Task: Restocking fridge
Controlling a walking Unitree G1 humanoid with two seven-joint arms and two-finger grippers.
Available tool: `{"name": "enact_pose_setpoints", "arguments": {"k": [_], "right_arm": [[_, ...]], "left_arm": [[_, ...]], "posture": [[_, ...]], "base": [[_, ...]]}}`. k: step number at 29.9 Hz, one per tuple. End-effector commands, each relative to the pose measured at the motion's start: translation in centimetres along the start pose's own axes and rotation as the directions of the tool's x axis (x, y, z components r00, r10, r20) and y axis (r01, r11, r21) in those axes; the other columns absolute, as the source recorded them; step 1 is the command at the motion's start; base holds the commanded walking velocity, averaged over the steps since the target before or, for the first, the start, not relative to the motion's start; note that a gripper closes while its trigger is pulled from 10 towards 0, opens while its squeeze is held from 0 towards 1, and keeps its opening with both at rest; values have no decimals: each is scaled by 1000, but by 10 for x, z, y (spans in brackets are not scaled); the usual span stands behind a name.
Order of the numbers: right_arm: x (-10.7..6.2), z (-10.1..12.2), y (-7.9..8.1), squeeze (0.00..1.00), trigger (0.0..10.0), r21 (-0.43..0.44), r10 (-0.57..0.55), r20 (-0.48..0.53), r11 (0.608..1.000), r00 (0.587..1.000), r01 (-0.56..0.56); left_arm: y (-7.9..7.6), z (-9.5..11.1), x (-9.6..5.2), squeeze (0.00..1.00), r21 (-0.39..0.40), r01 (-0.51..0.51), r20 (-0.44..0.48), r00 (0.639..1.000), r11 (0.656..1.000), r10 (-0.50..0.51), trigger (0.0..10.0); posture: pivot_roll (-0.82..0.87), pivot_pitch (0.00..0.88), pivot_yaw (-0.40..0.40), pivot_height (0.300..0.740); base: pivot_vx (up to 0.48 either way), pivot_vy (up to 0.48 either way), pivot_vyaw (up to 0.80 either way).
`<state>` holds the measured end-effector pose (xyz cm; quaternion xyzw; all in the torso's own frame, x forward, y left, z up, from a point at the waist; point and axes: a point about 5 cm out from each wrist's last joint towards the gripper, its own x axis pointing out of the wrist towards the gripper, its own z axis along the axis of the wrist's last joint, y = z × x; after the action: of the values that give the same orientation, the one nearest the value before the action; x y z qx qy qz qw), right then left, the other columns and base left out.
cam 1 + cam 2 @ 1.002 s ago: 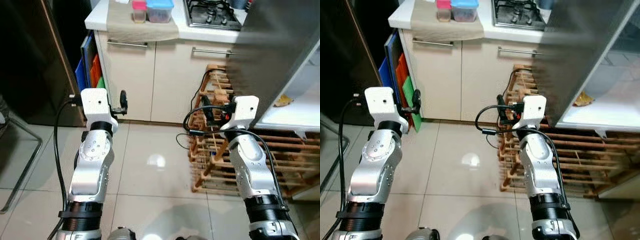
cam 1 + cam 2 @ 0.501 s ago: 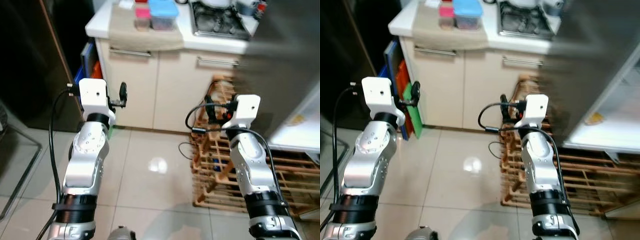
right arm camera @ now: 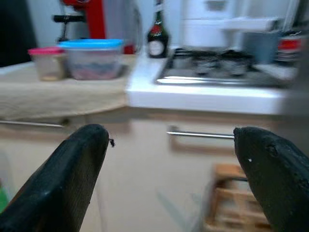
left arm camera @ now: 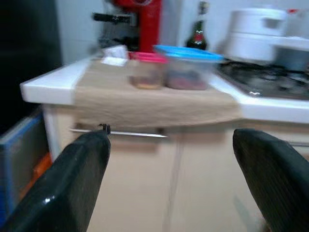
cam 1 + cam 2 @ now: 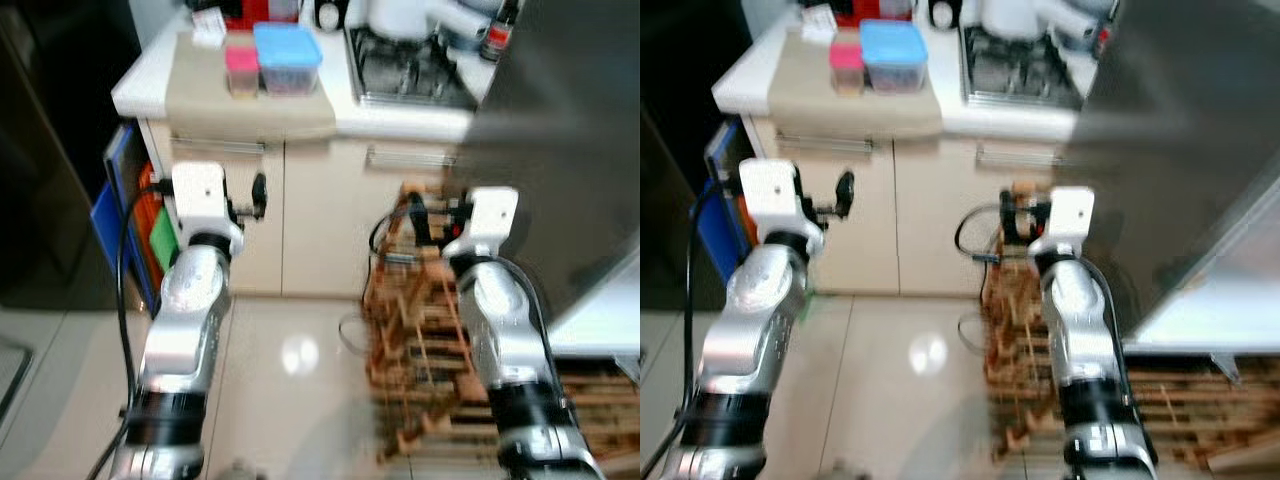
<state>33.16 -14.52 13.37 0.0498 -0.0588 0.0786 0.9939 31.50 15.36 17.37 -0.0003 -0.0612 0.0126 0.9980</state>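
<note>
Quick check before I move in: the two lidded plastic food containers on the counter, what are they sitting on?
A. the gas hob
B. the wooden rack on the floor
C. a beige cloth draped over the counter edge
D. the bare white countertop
C. The pink-lidded container and the larger blue-lidded container stand side by side on the beige cloth that hangs over the counter's front edge, to the left of the gas hob.

A white countertop (image 5: 140, 92) bears a beige cloth (image 5: 200, 95), two lidded containers (image 5: 270, 60) upon it.
</note>
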Motion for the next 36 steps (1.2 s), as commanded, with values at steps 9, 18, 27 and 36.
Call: {"name": "enact_pose_setpoints", "arguments": {"k": [9, 18, 27, 36], "right_arm": [[4, 5, 5, 0, 10000, -33, 44, 17, 998, 999, -44], [5, 7, 3, 0, 10000, -26, 31, 22, 999, 999, -30], [6, 11, 2, 0, 10000, -27, 23, 36, 999, 999, -23], [7, 40, 5, 0, 10000, -57, 36, 132, 998, 991, -29]], "left_arm": [[4, 3, -1, 0, 5, -42, 9, 999, 999, 42, 10000], [0, 6, 1, 0, 11, -27, 19, 999, 1000, 26, 10000], [-2, 10, 3, 0, 25, 4, 28, 1000, 1000, -5, 10000], [2, 24, -2, 0, 37, -42, 99, 994, 998, 38, 10000]], "posture": [[21, 46, -69, 740], [12, 56, -70, 740], [7, 76, -70, 740], [6, 103, -72, 740]], "base": [[480, 0, 226], [480, 0, 75], [480, 0, 0], [480, 0, -325]]}}
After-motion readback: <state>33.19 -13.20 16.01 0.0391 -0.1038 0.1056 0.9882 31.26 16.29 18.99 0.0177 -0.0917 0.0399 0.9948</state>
